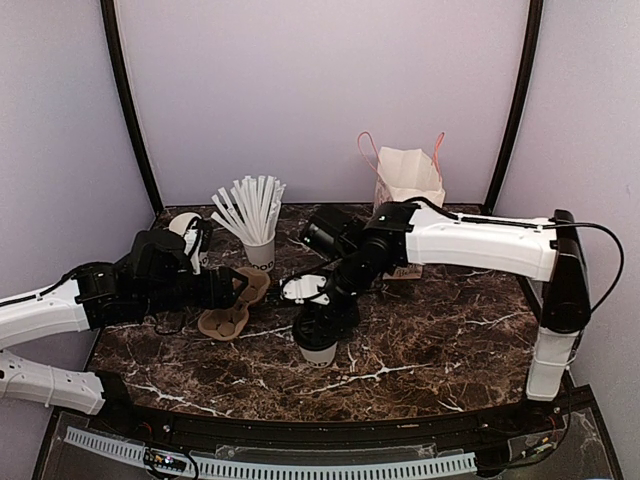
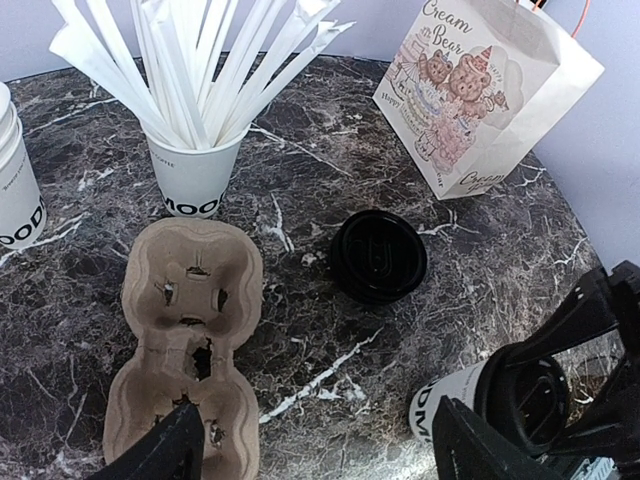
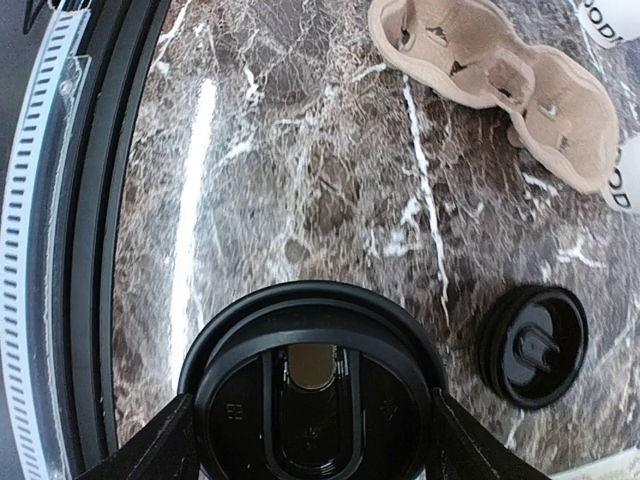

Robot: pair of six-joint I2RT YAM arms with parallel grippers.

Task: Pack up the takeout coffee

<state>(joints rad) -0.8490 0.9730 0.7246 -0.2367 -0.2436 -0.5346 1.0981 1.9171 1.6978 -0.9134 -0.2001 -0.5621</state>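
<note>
Bare marble bench lies open right of the takeout coffee. Toward the paper bag behind, a loose black lid lies flat. Leftward, a cardboard carrier and a cup of straws crowd the way.

"Cream Bear" on the bag; "MOOD" on the straw cup; "OOD" on the cup stack; "MO" on the coffee.

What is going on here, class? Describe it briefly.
The right arm has its jaws either side of the small white paper cup with a black dome lid, mid-table; whether they grip it is unclear. The left arm hovers, jaws open, over the brown cardboard cup carrier. The white paper bag stands at the back; the cup is not in it.
</note>
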